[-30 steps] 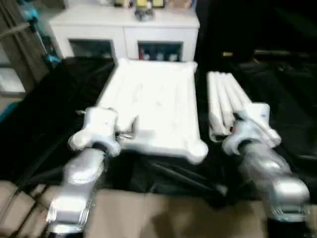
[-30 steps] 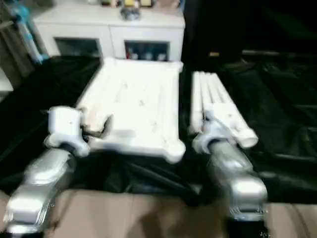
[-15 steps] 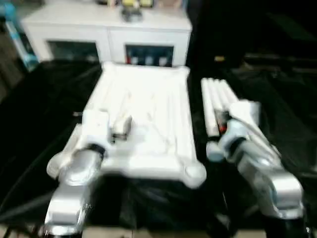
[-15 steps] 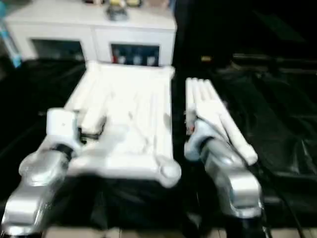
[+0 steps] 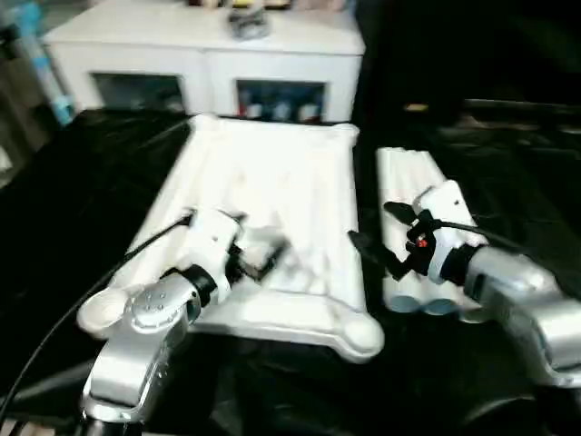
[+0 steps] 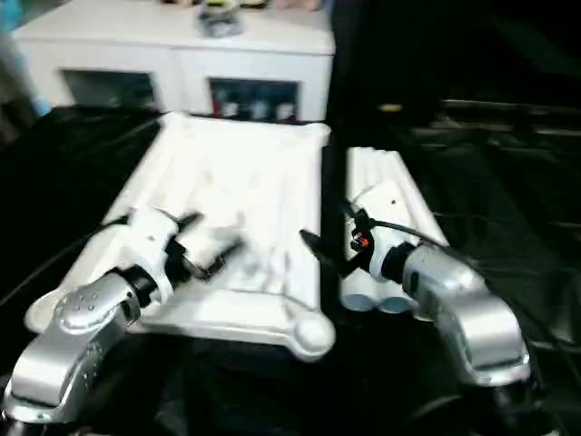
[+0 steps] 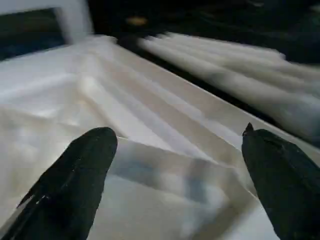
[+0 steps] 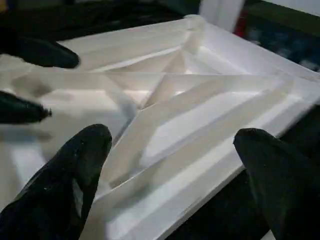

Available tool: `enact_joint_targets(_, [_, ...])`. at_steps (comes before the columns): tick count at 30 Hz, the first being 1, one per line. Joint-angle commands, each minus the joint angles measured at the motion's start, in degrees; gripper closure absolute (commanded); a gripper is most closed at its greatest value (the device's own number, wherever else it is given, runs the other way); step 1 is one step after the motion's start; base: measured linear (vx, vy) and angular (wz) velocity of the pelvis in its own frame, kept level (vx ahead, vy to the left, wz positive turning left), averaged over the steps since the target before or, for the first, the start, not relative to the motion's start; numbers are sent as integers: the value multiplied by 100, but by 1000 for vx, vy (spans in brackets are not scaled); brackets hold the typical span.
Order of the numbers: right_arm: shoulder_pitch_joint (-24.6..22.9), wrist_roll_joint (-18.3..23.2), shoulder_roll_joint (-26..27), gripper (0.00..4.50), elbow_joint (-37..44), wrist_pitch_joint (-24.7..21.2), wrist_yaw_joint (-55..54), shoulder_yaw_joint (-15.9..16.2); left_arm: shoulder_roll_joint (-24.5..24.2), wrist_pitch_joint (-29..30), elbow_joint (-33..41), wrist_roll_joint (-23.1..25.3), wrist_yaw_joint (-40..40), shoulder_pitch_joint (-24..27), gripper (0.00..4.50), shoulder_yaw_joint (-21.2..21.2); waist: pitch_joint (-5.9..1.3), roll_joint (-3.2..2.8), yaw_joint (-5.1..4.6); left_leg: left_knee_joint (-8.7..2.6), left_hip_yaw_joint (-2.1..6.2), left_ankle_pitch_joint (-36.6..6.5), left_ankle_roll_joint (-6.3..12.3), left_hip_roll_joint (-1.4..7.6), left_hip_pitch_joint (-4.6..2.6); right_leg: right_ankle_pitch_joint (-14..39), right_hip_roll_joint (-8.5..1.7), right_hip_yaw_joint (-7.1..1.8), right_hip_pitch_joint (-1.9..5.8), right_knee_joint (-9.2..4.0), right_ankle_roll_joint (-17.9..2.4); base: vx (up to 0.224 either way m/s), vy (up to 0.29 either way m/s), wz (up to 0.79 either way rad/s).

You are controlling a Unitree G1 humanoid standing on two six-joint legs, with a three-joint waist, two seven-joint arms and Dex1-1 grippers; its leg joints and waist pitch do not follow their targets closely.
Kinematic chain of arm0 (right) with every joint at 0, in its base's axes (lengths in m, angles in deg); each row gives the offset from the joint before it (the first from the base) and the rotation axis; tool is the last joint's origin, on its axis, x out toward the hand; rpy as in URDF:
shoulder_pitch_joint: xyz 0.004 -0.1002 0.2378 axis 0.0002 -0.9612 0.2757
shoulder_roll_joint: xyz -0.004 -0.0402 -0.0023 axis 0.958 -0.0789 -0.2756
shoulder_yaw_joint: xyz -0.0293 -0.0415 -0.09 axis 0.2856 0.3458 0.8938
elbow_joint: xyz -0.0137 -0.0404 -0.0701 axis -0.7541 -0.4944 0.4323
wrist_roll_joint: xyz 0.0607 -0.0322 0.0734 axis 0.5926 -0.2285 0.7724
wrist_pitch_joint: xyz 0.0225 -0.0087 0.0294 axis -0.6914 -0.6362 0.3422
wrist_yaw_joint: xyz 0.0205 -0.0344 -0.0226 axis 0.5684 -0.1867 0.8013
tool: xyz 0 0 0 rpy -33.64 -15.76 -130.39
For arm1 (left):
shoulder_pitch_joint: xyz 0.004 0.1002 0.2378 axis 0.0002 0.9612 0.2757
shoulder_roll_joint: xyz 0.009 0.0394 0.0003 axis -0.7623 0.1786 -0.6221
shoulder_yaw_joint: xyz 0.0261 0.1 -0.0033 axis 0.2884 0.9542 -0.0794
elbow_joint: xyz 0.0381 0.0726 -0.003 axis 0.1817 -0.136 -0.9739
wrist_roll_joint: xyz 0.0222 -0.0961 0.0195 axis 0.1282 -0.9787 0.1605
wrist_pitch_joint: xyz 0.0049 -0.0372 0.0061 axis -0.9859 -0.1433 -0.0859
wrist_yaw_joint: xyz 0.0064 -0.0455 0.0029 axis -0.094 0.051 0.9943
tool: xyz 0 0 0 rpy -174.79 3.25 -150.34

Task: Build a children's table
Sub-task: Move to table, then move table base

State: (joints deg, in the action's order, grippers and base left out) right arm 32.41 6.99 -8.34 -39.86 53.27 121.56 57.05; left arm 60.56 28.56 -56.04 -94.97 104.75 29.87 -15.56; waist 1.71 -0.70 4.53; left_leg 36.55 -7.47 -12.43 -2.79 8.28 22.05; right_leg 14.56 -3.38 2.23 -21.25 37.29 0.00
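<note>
While the tabletop [image 5: 272, 209] is lying ribs-up at frame centre with the legs [image 5: 413, 182] just right, the left tool [image 7: 175, 175] and right tool [image 5: 374, 232] are hovering spread apart.

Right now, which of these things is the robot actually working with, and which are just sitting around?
Part of the job:
- tabletop, lying ribbed side up on the black cloth
- legs, bundled beside it on the robot's right
- left pincer, open over the tabletop
- right pincer, open between tabletop and legs

Just sitting around:
- white cabinet behind, with small items on top
- black cloth
</note>
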Motion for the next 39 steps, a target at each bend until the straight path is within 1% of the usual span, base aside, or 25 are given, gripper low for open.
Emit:
enact_joint_targets(1, [48,-67,-184,0,-68,157,301,73,-185,-340,-364,18,569,-237,34,231,-221,-36,-42,-537,103,-869,322,452,-164,-134,-427,-240,224,-435,-1455,-54,30,2])
enact_joint_targets(2, [48,-10,-278,0,-52,132,486,110,-313,-492,-596,35,872,-376,38,322,-199,-27,-66,-577,65,-1309,136,459,-186,391,-454,-267,224,-486,-1337,-54,30,2])
enact_joint_targets(3, [46,0,-290,0,-46,124,510,114,-328,-512,-623,38,909,-391,62,333,-199,-27,-66,-577,65,-1309,136,459,-186,391,-454,-267,224,-486,-1337,-52,25,2])
enact_joint_targets(5, [14,220,-525,0,102,-12,905,203,-557,-800,-1126,126,1509,-683,77,510,-187,-18,-86,-597,38,-1456,30,450,-179,769,-481,-292,215,-531,-1187,0,0,0])
enact_joint_targets(6, [14,220,-525,0,102,-12,905,203,-557,-800,-1126,126,1509,-683,78,510,-178,-37,-92,-604,37,-1462,41,447,-172,838,-484,-300,206,-552,-1154,0,0,0])
enact_joint_targets(7, [-1,260,-578,0,152,-43,1001,227,-621,-894,-1274,188,1650,-764,78,573,-189,-24,-112,-598,34,-1405,27,456,-162,789,-498,-304,213,-537,-1148,0,0,0])
enact_joint_targets(8, [-43,342,-674,0,265,-117,1179,281,-718,-1096,-1657,281,1919,-973,94,677,-184,-54,-135,-599,37,-1355,75,445,-143,845,-502,-305,212,-566,-1125,0,0,0])
enact_joint_targets(9, [-70,374,-730,0,332,-151,1263,316,-759,-1216,-1895,338,2037,-1101,108,722,-178,-35,-139,-596,19,-1384,95,432,-155,946,-487,-312,200,-596,-1076,0,0,0])
enact_joint_targets(10, [-104,397,-799,0,414,-182,1343,355,-799,-1426,-2288,485,2127,-1332,117,797,-195,-45,-129,-582,20,-1371,108,427,-170,958,-480,-315,199,-587,-1059,0,0,0])
enact_joint_targets(11, [-104,397,-799,0,414,-182,1343,355,-799,-1426,-2288,485,2127,-1332,119,797,-209,-31,-127,-574,9,-1265,118,436,-170,839,-499,-326,203,-571,-1069,0,0,0])
enact_joint_targets(12, [-101,395,-828,0,417,-175,1390,370,-810,-1591,-2552,545,2192,-1474,121,840,-203,-24,-134,-588,20,-1094,139,449,-119,695,-519,-312,237,-558,-1122,0,0,0])
enact_joint_targets(13, [-103,404,-846,0,420,-182,1418,369,-801,-1681,-2820,570,2315,-1632,121,885,-208,-35,-141,-580,16,-1037,142,446,-108,649,-517,-308,241,-549,-1139,0,0,0])
enact_joint_targets(14, [-100,410,-859,0,418,-195,1437,368,-789,-1728,-2997,573,2422,-1737,153,917,-211,-36,-133,-575,7,-1030,147,443,-124,661,-514,-306,224,-561,-1152,0,0,0])
enact_joint_targets(15, [-99,413,-878,0,416,-208,1457,368,-771,-1777,-3185,571,2562,-1844,153,948,-237,-58,-130,-556,-1,-905,133,455,-132,421,-517,-304,233,-528,-1273,0,0,0])
enact_joint_targets(18, [-134,417,-950,0,441,-234,1491,376,-737,-1777,-3613,577,2944,-2094,167,1068,-250,-70,-128,-547,-11,-801,165,462,-148,141,-507,-300,232,-505,-1382,0,0,0])
enact_joint_targets(19, [-144,425,-977,0,461,-245,1497,381,-723,-1813,-3738,585,3025,-2161,180,1104,-258,-103,-125,-541,-4,-678,202,466,-130,-125,-512,-296,249,-468,-1460,0,0,0])
enact_joint_targets(20, [-178,433,-1038,0,525,-284,1529,393,-706,-1856,-3963,648,3217,-2276,193,1192,-256,-104,-121,-533,-16,-667,250,463,-139,-222,-511,-296,240,-483,-1504,0,0,0])
enact_joint_targets(21, [-186,425,-1052,0,540,-295,1530,395,-703,-1848,-4022,679,3275,-2309,201,1227,-272,-143,-111,-526,-14,-647,268,478,-150,-351,-522,-294,249,-461,-1563,0,0,0])
enact_joint_targets(23, [-196,406,-1062,0,546,-297,1536,397,-700,-1864,-4118,730,3338,-2355,202,1274,-271,-112,-124,-538,-16,-632,307,488,-139,-494,-517,-286,266,-455,-1618,0,0,0])
enact_joint_targets(24, [-199,396,-1065,0,546,-295,1537,397,-696,-1882,-4170,755,3361,-2377,225,1291,-271,-113,-119,-530,-25,-615,342,489,-149,-527,-524,-287,258,-458,-1653,0,0,0])
enact_joint_targets(25, [-204,381,-1070,0,547,-291,1535,402,-685,-1935,-4258,800,3369,-2412,225,1305,-269,-130,-114,-529,-26,-614,350,491,-149,-524,-527,-288,259,-457,-1669,0,0,0])
enact_joint_targets(28, [-210,354,-1095,0,538,-284,1535,436,-646,-2198,-4612,978,3309,-2567,247,1342,-250,-109,-107,-534,-41,-681,366,492,-150,-346,-528,-288,260,-490,-1686,0,0,0])
enact_joint_targets(29, [-210,347,-1100,0,540,-282,1539,451,-643,-2233,-4667,1002,3286,-2595,272,1344,-249,-110,-100,-540,-57,-749,322,504,-158,-184,-535,-290,261,-497,-1667,0,0,0])
enact_joint_targets(32, [-208,337,-1098,0,542,-284,1544,480,-647,-2337,-4843,1072,3314,-2677,289,1362,-238,-112,-97,-556,-72,-812,251,523,-167,-51,-534,-290,244,-504,-1645,0,0,0])
enact_joint_targets(39, [-196,322,-1082,0,525,-270,1543,528,-655,-2536,-4972,1182,3291,-2721,352,1340,-236,-109,-97,-565,-76,-819,225,531,-165,-81,-542,-297,242,-502,-1629,0,0,0])
